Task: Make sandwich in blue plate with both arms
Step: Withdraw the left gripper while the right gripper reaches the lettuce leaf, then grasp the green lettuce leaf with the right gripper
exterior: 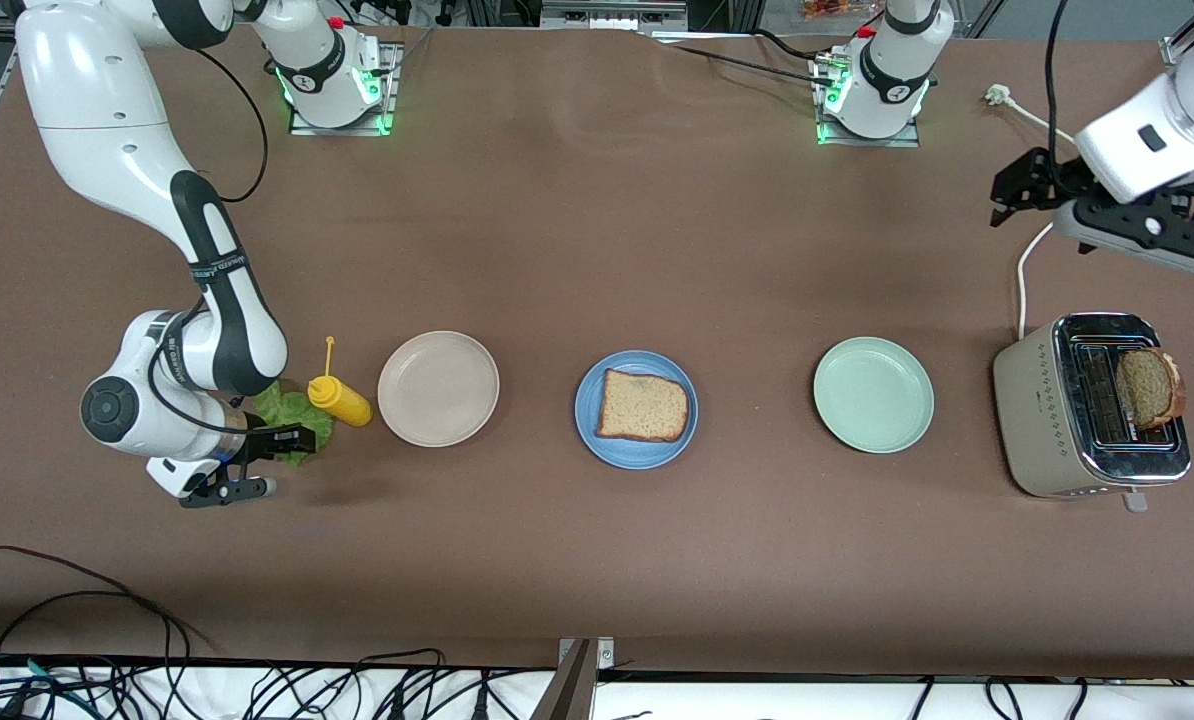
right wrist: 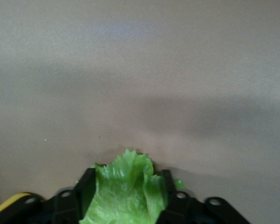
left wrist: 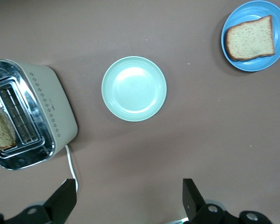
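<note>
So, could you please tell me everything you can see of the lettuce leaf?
The ruffled bright-green lettuce leaf looks thin and crinkled, with a ragged edge. It lies low at the brown table, at the right arm's end, beside the yellow squeeze bottle and partly hidden under the arm. The right gripper has its black jaws on either side of it, closing in; a firm hold cannot be confirmed.
</note>
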